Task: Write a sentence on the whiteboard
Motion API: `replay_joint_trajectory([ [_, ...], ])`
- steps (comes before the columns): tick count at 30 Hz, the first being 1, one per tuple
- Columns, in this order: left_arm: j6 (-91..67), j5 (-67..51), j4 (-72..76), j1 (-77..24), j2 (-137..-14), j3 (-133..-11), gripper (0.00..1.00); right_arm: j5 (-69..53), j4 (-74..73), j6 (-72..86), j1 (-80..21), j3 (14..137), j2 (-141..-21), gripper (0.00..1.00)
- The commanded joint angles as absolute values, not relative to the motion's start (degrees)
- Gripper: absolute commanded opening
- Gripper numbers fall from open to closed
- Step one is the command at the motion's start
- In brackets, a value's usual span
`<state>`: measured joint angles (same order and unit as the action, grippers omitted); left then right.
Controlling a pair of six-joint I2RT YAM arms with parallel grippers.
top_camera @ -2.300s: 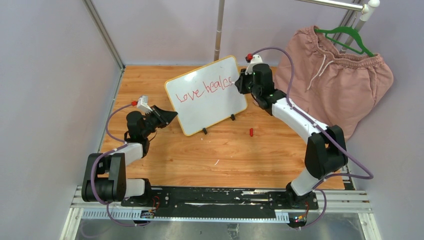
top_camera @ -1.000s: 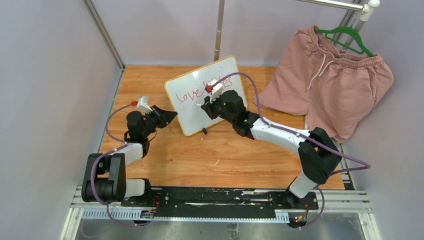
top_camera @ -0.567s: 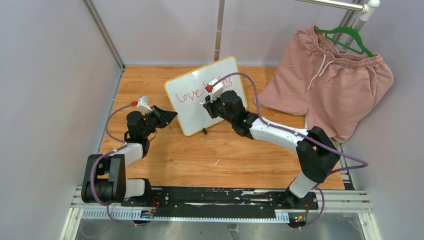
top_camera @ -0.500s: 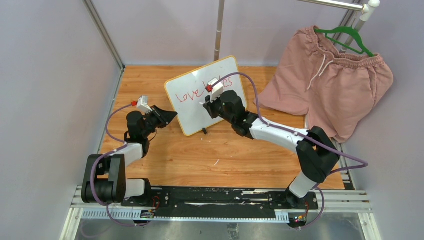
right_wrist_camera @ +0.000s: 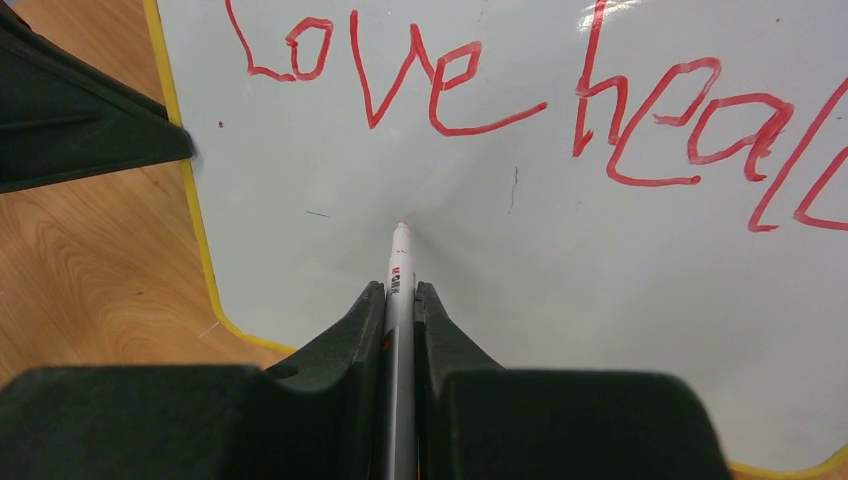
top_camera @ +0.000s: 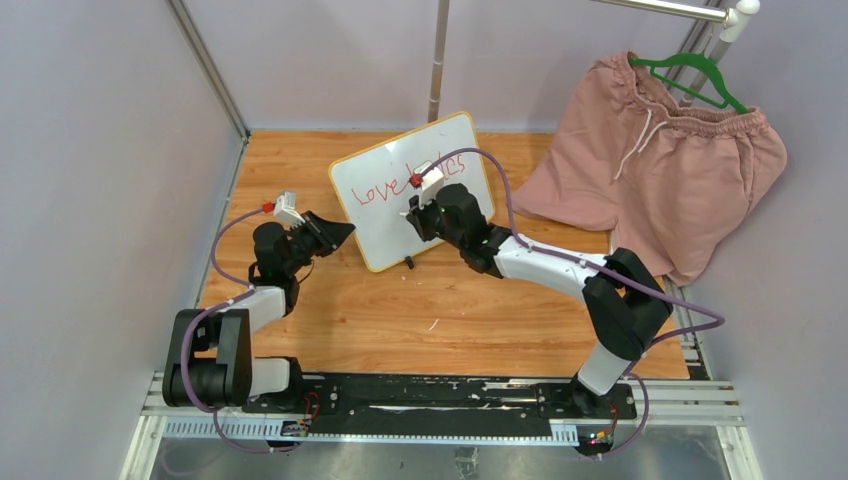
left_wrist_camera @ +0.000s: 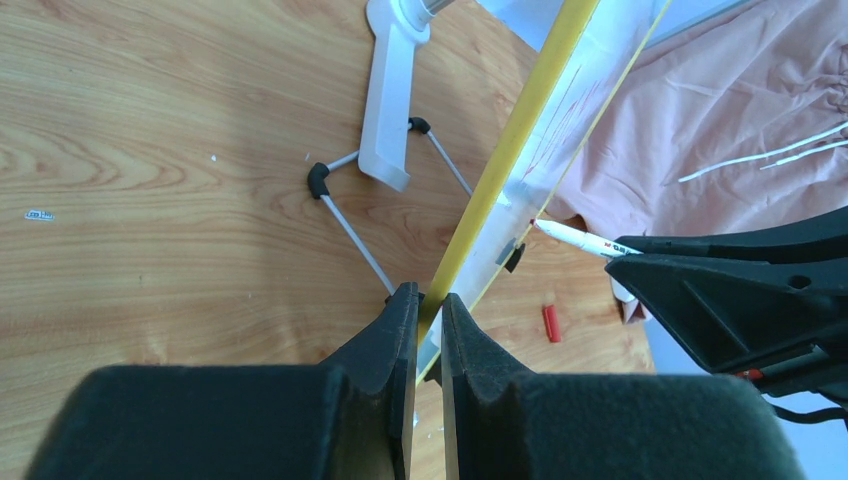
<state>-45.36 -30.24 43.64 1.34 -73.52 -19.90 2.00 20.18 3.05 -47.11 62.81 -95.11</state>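
my right gripper (right_wrist_camera: 400, 292) pinched a marker (right_wrist_camera: 401, 255), tip a little off the whiteboard (right_wrist_camera: 600, 300) just below the red sentence (right_wrist_camera: 450, 90), whose last letters ran out of view. my left gripper (left_wrist_camera: 430, 300) was pressed on the board's yellow left edge. the board stood propped at a tilt, long side left to right; my right arm (top_camera: 545, 265) reached forward-left across it.

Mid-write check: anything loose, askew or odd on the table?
A small red cap lies loose on the table in front of the whiteboard. Pink shorts spill onto the table's far right corner. Otherwise nothing stands out; the marker sits straight in the right end effector.
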Motion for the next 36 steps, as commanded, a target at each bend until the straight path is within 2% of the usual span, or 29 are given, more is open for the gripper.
replay_joint_trajectory([
  [1,-44.74,-28.47,43.42,1.52,-72.63,-19.56,0.00,2.28,20.26,4.42,-46.58,62.20,-95.79,0.00],
  [15,-44.59,-28.48,43.45,1.54,-72.85,-19.69,0.00,2.53,21.83,5.08,-46.49,59.57,-94.86,0.00],
  [36,-44.65,-28.74,43.48,1.49,-72.39,-19.70,0.00,1.14,18.63,3.95,-46.76,64.79,-98.74,0.00],
])
